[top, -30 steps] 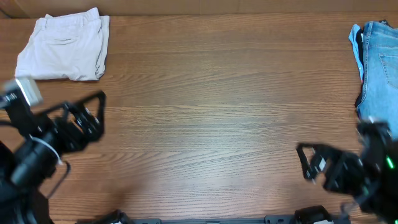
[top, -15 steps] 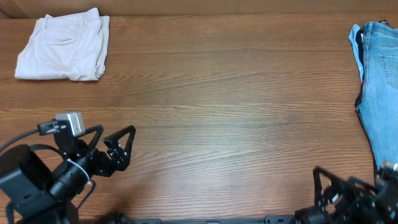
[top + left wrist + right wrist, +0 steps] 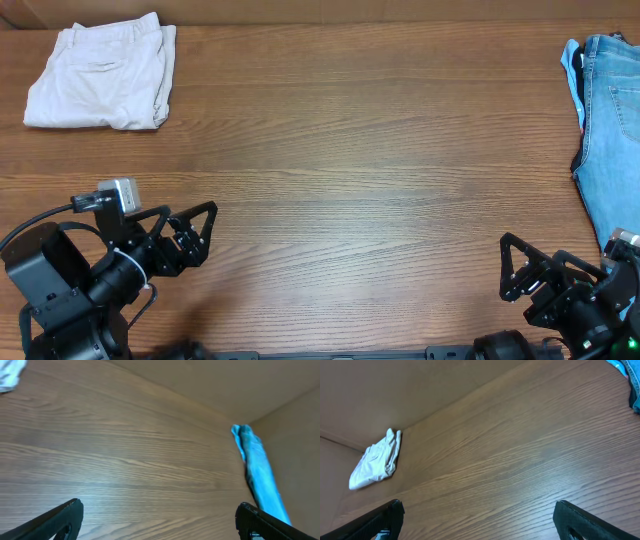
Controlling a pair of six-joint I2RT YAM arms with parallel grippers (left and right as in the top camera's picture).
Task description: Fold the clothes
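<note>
Beige shorts (image 3: 100, 75) folded into a compact bundle, flat on the table (image 3: 350, 150) at its far left corner, welt pocket facing up, touched by nothing. Left arm (image 3: 70, 285) high above the near left edge, well apart from the shorts, pointing to the right across the table; jaws spread wide, gripping nothing. Right arm (image 3: 585, 305) high above the near right corner, pointing left; jaws also wide apart, empty. Blue jeans (image 3: 612, 130) along the right edge.
</note>
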